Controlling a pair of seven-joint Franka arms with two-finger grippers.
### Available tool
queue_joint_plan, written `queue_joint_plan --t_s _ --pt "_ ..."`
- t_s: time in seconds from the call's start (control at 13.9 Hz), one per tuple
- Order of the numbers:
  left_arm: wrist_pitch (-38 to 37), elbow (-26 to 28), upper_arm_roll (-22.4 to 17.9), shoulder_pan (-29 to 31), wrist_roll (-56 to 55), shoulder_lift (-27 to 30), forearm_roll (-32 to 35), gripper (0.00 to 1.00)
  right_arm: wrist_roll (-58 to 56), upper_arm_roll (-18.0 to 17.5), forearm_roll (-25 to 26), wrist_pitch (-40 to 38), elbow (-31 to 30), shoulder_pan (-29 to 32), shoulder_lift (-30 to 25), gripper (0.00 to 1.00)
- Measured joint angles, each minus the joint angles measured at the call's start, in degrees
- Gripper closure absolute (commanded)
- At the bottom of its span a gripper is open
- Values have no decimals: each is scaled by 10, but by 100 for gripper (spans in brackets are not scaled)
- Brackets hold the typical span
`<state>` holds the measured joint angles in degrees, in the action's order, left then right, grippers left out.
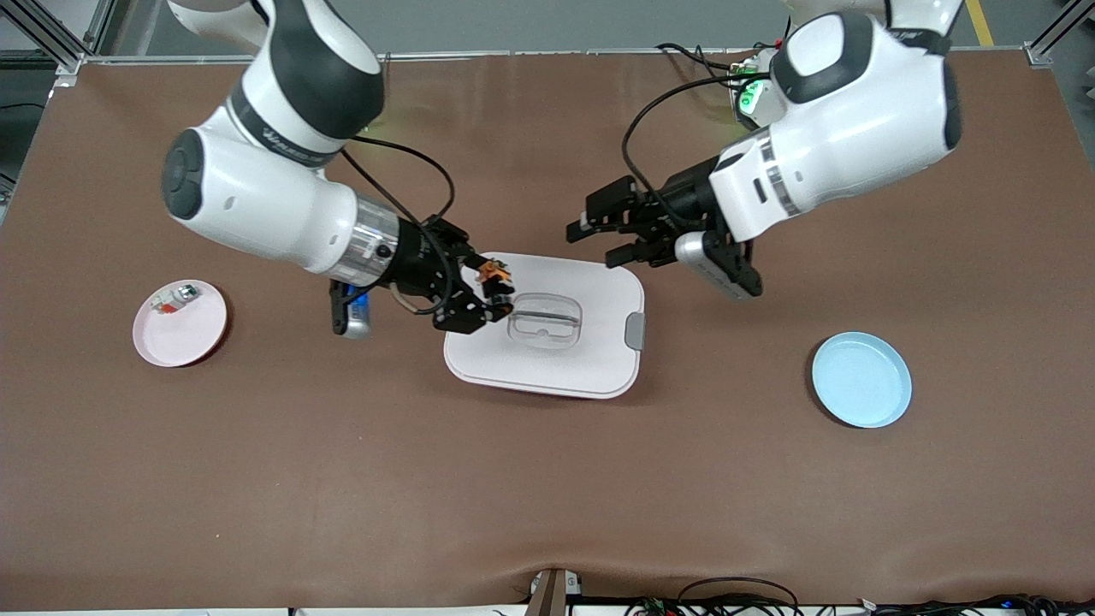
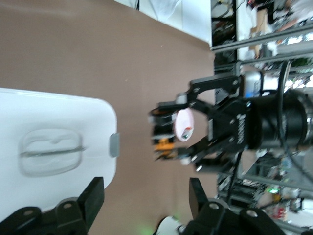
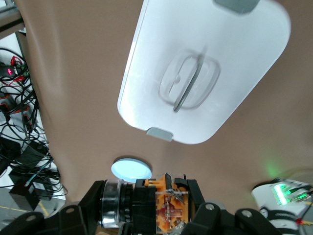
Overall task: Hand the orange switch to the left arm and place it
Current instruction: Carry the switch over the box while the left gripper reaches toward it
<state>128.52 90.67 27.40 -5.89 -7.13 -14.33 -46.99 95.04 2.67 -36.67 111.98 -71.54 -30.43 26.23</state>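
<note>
While the right gripper [image 1: 489, 295] hangs over the edge of the box [image 1: 590, 359] at the right arm's end, it's got the orange switch [image 1: 492, 272] pinched between its fingers, held up in the air above the lid. In the right wrist view the switch [image 3: 168, 205] sits snug in the clamp, orange body showing, with the box [image 3: 161, 98] below it on the table.

The left gripper [image 1: 609, 240] hovers over the table just off the box's edge nearest the robots' bases, pointing toward the right gripper, fingers spread wide with nothing in them. From the left wrist view you can see the right gripper [image 2: 168, 137] and the switch [image 2: 165, 145] it carries; the two grippers are near each other but apart.

The box sits mid-table, lid on, grey clip [image 1: 635, 331] facing the left arm's end. A pink plate [image 1: 192, 338] with a small white-silver part [image 1: 174, 299] on it sits toward the right arm's end, and a light blue plate [image 1: 861, 380] sits toward the left arm's end.
</note>
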Motion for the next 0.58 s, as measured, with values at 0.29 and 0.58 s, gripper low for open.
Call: queue_joint_plan --t_s 0.29,0.58 --pt "36 0 1 -16 2 -21 -13 28 57 0 0 22 54 -22 48 100" --pt "38 -1 0 -14 41 -30 -13 35 84 0 0 23 78 -26 56 100"
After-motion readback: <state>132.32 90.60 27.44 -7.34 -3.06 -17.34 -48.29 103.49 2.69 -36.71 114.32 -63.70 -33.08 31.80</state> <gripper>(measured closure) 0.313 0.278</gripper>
